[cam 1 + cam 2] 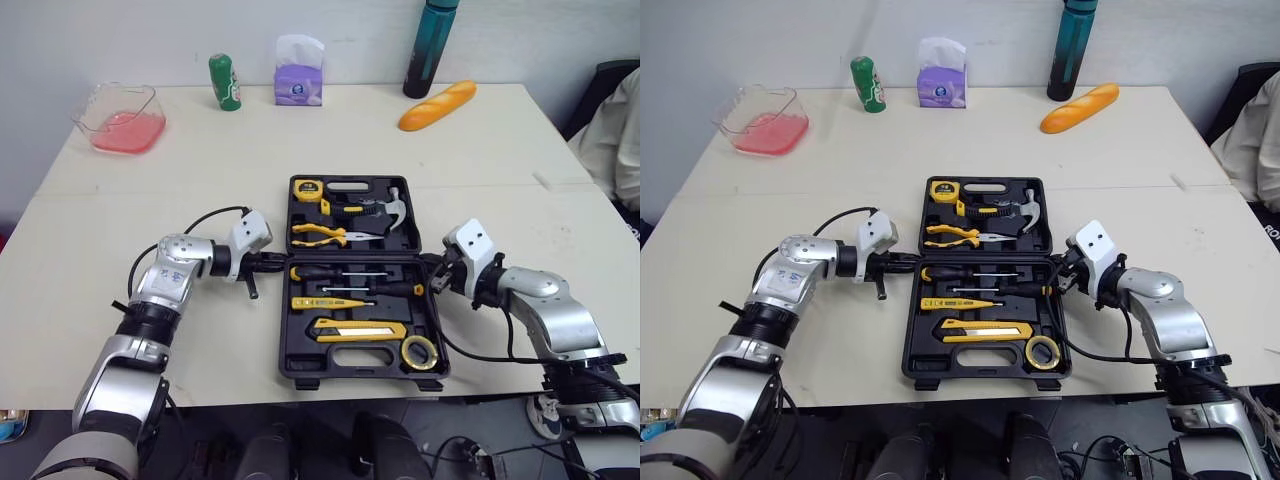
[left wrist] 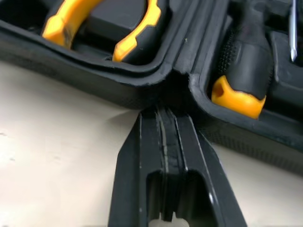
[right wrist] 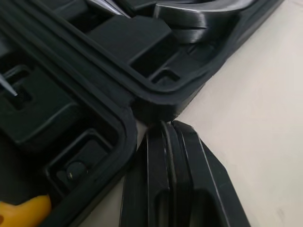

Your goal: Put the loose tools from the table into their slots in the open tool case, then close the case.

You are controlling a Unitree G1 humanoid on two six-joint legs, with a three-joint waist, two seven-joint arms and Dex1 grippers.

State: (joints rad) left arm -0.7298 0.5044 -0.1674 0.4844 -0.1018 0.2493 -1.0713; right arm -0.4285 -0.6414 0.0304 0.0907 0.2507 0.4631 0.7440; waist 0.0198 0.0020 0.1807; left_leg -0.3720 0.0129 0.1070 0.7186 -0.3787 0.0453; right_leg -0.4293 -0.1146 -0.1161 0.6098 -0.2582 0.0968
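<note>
Head views, tool case point(image 1: 285, 330): one, lying open and flat on the table point(image 1: 200, 180) near its front edge.
Head views, tools: sitting in the case's slots are one tape measure point(image 1: 306, 189), one hammer point(image 1: 398, 210), one pair of pliers point(image 1: 318, 235), two black-handled screwdrivers point(image 1: 318, 272), one yellow tester point(image 1: 320, 303), one utility knife point(image 1: 360, 330) and one yellow tape roll point(image 1: 419, 352).
Head views, grippers: two. The left gripper point(image 1: 272, 258) is touching the case's left side at the hinge line, and the right gripper point(image 1: 432, 270) is meeting the right side at the same line.
Head views, far edge: standing there are one clear tub point(image 1: 122, 120) with pink contents, one green bottle point(image 1: 226, 82), one tissue pack point(image 1: 299, 72), one teal flask point(image 1: 428, 50) and one bread loaf point(image 1: 437, 105).
Head views, right margin: a person's sleeve point(image 1: 620, 130) is showing.
Left wrist view: the two fingers point(image 2: 151, 156) are pressing together with nothing between them, tips against the hinge notch. Up close, the yellow pliers handles and a screwdriver's yellow butt are showing.
Right wrist view: the two fingers point(image 3: 184, 175) are lying closed against each other, empty, tips touching the lid's corner. The hammer's steel head is showing above that corner.
</note>
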